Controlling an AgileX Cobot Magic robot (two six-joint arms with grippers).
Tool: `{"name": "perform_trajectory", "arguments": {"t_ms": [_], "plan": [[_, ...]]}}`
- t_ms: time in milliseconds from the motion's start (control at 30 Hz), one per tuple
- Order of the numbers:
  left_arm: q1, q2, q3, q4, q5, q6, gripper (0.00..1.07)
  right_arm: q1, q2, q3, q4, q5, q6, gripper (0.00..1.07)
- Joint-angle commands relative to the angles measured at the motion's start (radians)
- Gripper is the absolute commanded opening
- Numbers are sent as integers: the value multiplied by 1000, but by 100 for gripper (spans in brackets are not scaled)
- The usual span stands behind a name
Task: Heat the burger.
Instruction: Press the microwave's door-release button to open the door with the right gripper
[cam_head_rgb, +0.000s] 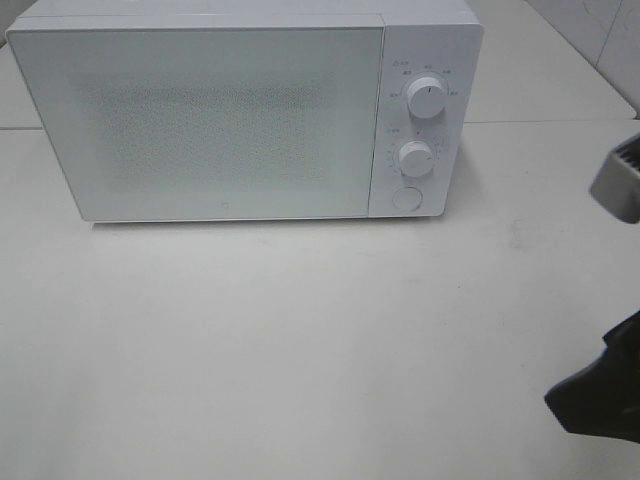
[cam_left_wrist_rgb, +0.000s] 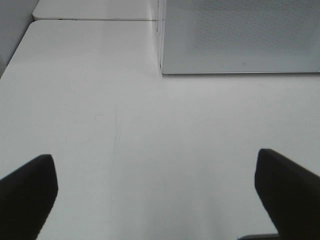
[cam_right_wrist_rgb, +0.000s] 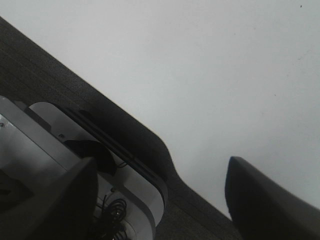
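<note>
The burger is out of view in all three views. A white microwave (cam_head_rgb: 200, 120) stands at the back of the white table with its door closed. Its lower front corner (cam_left_wrist_rgb: 240, 35) also shows in the left wrist view. My left gripper (cam_left_wrist_rgb: 160, 195) is open over bare tabletop in front of the microwave, with nothing between its dark fingers (cam_left_wrist_rgb: 25, 195). My right gripper (cam_right_wrist_rgb: 160, 170) is open and empty, hanging over the table's edge. Part of the right arm (cam_head_rgb: 600, 400) shows at the right edge of the high view.
The microwave's control panel has two white knobs (cam_head_rgb: 427, 98) (cam_head_rgb: 414, 157) and a round button (cam_head_rgb: 405, 197) below them. A second table (cam_head_rgb: 560, 70) joins behind at the right. Beyond the table edge (cam_right_wrist_rgb: 165, 150) lie dark floor and a grey-white robot base (cam_right_wrist_rgb: 45, 145).
</note>
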Motion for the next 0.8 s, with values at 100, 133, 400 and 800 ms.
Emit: {"name": "perform_trajectory", "arguments": {"t_ms": [100, 133, 400, 800], "plan": [[3, -6, -2, 2, -6, -6, 100, -4, -143, -7, -41, 107, 38, 70], [3, -6, -2, 2, -6, -6, 100, -4, -143, -7, -41, 107, 38, 70], [3, -6, -2, 2, -6, -6, 100, -5, -367, -7, -121, 229, 134, 70], [3, -6, -2, 2, -6, -6, 100, -270, -625, 70, -140, 254, 149, 70]]}}
